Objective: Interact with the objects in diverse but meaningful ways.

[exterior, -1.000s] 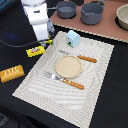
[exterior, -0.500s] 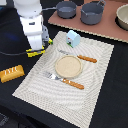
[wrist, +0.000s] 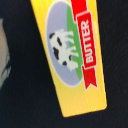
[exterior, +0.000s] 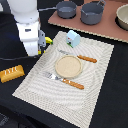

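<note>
Butter box (wrist: pixel 70 52): flat yellow rectangle, glossy printed cow label w/ red ribbon.

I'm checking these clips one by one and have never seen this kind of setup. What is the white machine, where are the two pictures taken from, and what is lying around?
The white machine is a robot arm. One picture is from a camera off the arm, the other from a camera on its wrist looking down.

On the striped mat lie a round plate, a fork, a knife and a pale blue carton. A bread loaf lies on the dark table, and two grey pots stand on a board behind.

The wrist view is filled by a yellow butter box. The gripper itself is hidden, so whether it holds anything cannot be told.
</note>
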